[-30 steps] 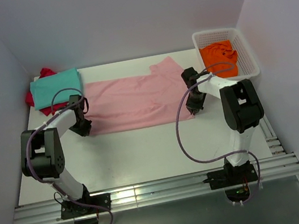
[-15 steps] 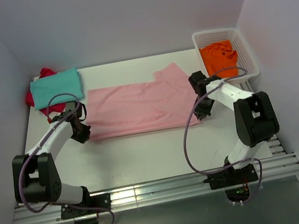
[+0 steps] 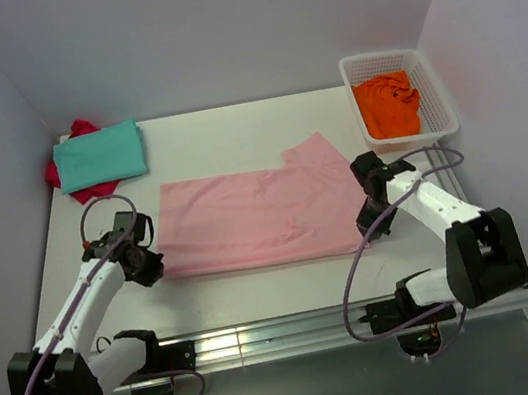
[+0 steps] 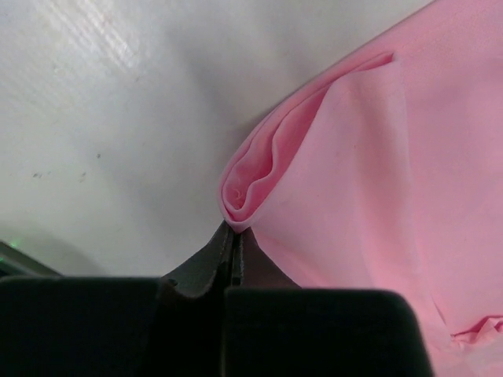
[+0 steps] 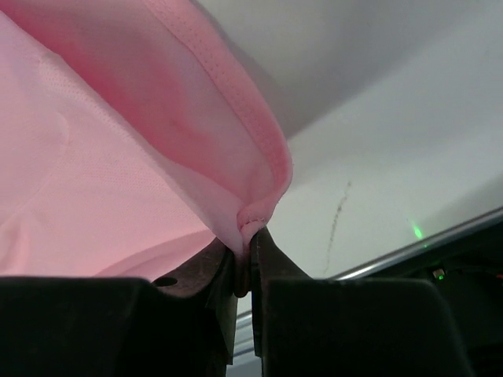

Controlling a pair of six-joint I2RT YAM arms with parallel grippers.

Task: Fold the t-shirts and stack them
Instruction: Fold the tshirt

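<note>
Two near corners of the pink t-shirt [image 3: 252, 218], spread on the desk [image 3: 259, 289], are clamped: one by the left jaws, one by the right jaws.

Red t-shirt [image 3: 82, 127] mostly under the teal t-shirt [image 3: 101, 154], only its edges in sight.

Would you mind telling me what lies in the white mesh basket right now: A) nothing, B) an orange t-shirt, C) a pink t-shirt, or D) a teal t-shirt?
B: the orange t-shirt lies crumpled inside the basket, while the pink t-shirt is spread flat outside it and the teal t-shirt lies folded far left.
</note>
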